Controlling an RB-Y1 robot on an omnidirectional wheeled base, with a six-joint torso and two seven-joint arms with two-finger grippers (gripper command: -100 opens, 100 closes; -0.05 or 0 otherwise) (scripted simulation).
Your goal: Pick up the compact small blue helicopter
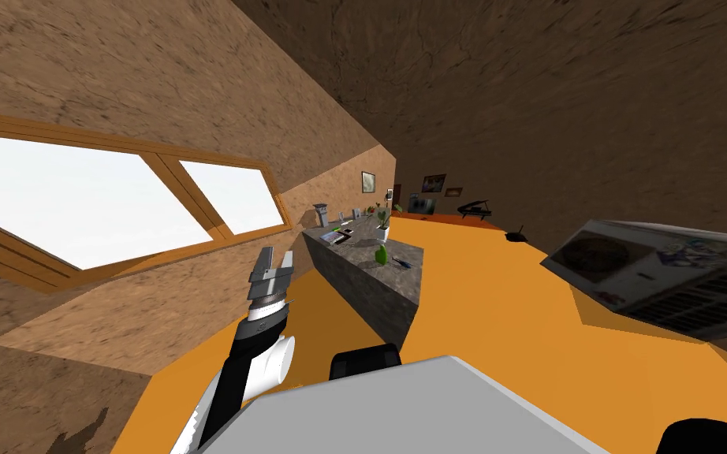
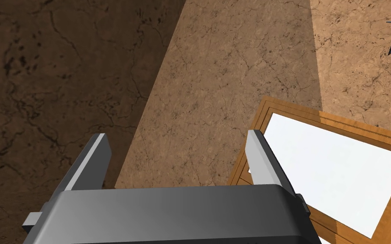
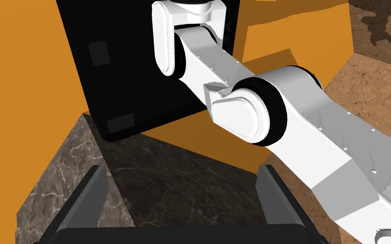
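Stone counter [image 1: 378,288] ahead, far end cluttered w/ small items [image 1: 337,235]; orange floor [image 1: 512,315] open on its rt; left tool [image 1: 277,254] unobstructed.

No text, number, brand or sign is being shown legibly anywhere. Rows of dark print-like stripes and small coloured patches are being displayed on the large flat white and grey panel [image 1: 669,276] tilted at the near right, but nothing on it is being made out as letters. The small framed pictures [image 1: 433,184] on the far brown wall, and the flat printed items [image 1: 336,235] lying at the far end of the grey marbled stone counter [image 1: 370,288], are being rendered too small for any wording to be read.
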